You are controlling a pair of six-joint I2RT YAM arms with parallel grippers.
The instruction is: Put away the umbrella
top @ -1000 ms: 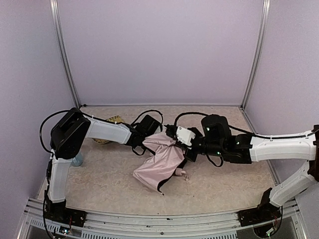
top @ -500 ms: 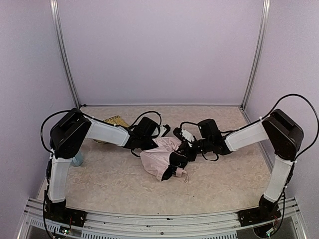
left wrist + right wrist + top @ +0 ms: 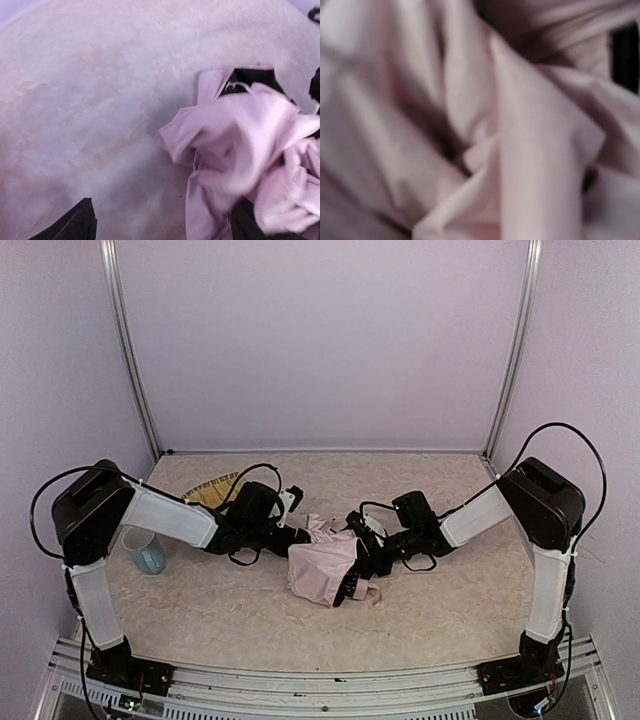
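Umbrella [image 3: 325, 570] lies crumpled on the table [image 3: 230, 610] between our arms; left fingers [image 3: 75, 227] spread apart beside it; right fingers [image 3: 360, 543] together, apparently pinching fabric; we judge it light, floppy, slippery; the handle [image 3: 368, 590] offers the firmest hold.
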